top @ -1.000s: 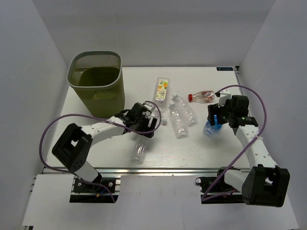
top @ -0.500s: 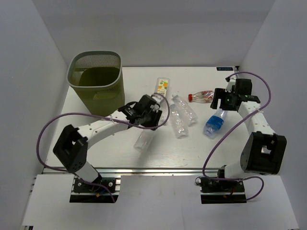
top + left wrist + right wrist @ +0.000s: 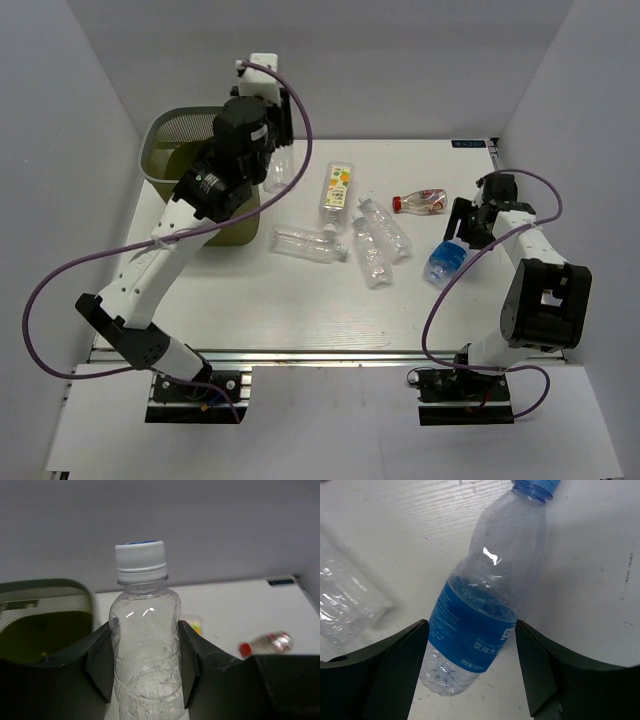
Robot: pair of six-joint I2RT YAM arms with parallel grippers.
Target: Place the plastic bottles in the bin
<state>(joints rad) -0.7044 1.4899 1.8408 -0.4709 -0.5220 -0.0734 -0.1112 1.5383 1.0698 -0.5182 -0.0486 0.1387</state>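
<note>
Left gripper: clamped on a white-capped clear bottle, one finger pressed to each side, cap pointing up.
Held bottle's place: raised off the table, just beside the right rim of the olive mesh bin; the top view does not settle whether it is over the opening.
Left-side change: half a second ago this arm crouched low at mid-table; now it stands tall against the bin.
Uncovered spot: a lone clear bottle lies on its side where the arm was.
Right gripper: fingers apart, straddling the blue-labelled bottle without gripping it.
Blue-labelled bottle's place: on its side at the table's right, much where it lay half a second ago.
Right-side change: the gripper has tilted and dropped a little lower over the blue-labelled bottle.
Others on the table: the orange-and-green-labelled bottle and two clear bottles side by side, unmoved.
</note>
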